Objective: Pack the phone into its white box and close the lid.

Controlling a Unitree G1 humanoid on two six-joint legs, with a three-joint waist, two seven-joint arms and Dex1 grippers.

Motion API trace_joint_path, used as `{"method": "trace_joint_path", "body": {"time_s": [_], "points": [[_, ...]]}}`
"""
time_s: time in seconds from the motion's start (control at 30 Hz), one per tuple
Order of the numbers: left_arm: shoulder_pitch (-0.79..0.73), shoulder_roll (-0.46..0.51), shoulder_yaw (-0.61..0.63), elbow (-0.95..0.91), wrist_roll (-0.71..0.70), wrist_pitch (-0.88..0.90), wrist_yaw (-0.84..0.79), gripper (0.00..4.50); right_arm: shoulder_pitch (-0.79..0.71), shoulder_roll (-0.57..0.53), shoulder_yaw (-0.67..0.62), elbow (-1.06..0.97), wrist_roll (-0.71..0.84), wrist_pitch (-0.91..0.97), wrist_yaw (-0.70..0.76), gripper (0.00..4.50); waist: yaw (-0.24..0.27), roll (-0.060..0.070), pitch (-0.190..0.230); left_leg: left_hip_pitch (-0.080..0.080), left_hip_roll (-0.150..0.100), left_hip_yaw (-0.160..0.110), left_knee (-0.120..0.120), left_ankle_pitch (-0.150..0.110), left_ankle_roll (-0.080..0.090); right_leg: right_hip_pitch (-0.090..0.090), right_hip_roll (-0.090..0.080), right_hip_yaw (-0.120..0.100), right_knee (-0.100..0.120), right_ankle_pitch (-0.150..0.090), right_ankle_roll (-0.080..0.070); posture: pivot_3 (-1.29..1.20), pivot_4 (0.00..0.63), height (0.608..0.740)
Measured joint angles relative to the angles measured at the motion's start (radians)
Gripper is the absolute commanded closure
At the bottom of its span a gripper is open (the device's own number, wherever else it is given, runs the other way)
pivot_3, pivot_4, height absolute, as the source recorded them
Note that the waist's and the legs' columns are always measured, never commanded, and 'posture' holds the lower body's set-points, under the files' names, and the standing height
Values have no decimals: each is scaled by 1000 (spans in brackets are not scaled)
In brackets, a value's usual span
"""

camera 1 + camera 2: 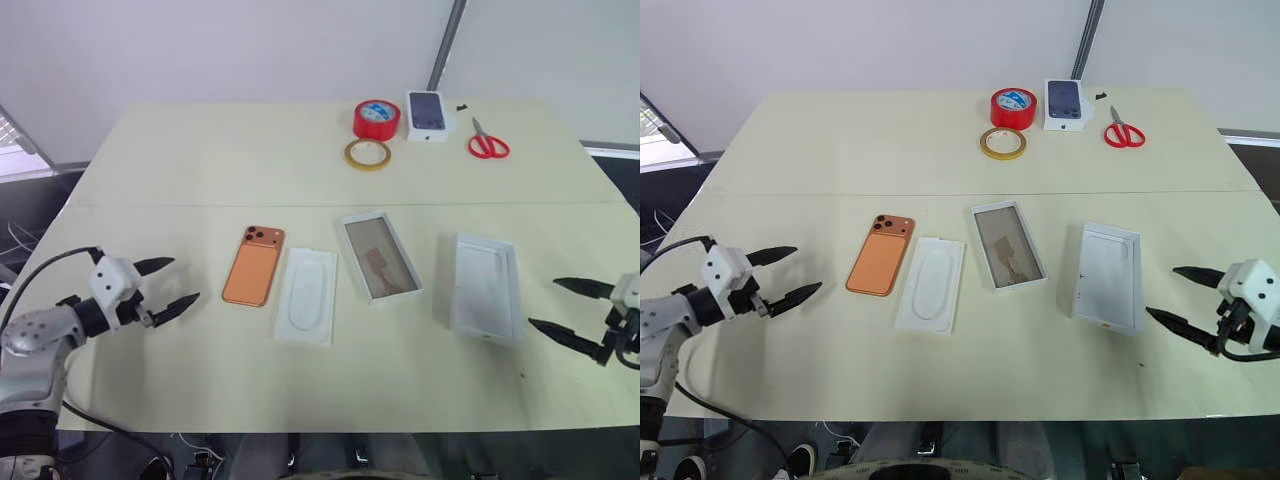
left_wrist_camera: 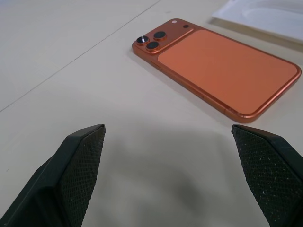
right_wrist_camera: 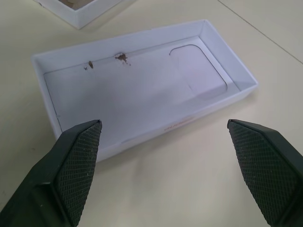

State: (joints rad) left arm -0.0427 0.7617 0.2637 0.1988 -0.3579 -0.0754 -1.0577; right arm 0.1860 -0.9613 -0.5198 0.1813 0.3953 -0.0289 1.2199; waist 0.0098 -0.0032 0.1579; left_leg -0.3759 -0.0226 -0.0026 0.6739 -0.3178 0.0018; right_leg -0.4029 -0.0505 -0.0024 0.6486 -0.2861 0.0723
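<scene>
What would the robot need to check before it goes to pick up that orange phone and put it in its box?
1. Left gripper open and holding nothing: ok.
2. Right gripper open and holding nothing: ok.
3. The phone lies flat, camera side up, just ahead of the left gripper, nothing on top of it: ok.
4. The white box sits open with nothing in it: ok.
5. The lid lies rim up, in front of the right gripper: ok.
6. White insert lies close beside the phone; room for fingers there: cannot tell.
</scene>
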Motion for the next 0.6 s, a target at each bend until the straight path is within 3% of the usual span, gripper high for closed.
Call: {"method": "trace_joint_path", "body": {"time_s": [0.17, 0.33, 0.43, 0.6], "points": [[38, 21, -34, -239, -100, 301, 36, 19, -58, 0, 47, -91, 3, 46, -17, 54, -7, 0, 0, 0, 0, 0, 0, 0, 0, 0, 0, 0, 1, 0, 1, 0, 150, 740], [-11, 15, -74, -430, -277, 620, 87, 19, -151, 63, 214, -341, 19, 123, -71, 54, -7, 1, 0, 0, 0, -1, 0, 0, 0, 0, 1, 0, 2, 1, 1, 0, 150, 740], [-10, 17, -121, -471, -316, 810, 161, 19, -206, 95, 320, -406, 9, 146, -94, 54, -5, 1, 1, -1, 0, 0, 1, 0, 0, 0, 0, 0, 1, 1, 1, 0, 150, 740], [-87, 11, -138, -483, -527, 1197, 224, 19, -335, 131, 419, -392, -23, 144, -103, 54, 2, -1, 2, -1, 0, -1, 4, 0, 0, 1, 0, 0, 1, 1, 1, 0, 150, 740]]}}
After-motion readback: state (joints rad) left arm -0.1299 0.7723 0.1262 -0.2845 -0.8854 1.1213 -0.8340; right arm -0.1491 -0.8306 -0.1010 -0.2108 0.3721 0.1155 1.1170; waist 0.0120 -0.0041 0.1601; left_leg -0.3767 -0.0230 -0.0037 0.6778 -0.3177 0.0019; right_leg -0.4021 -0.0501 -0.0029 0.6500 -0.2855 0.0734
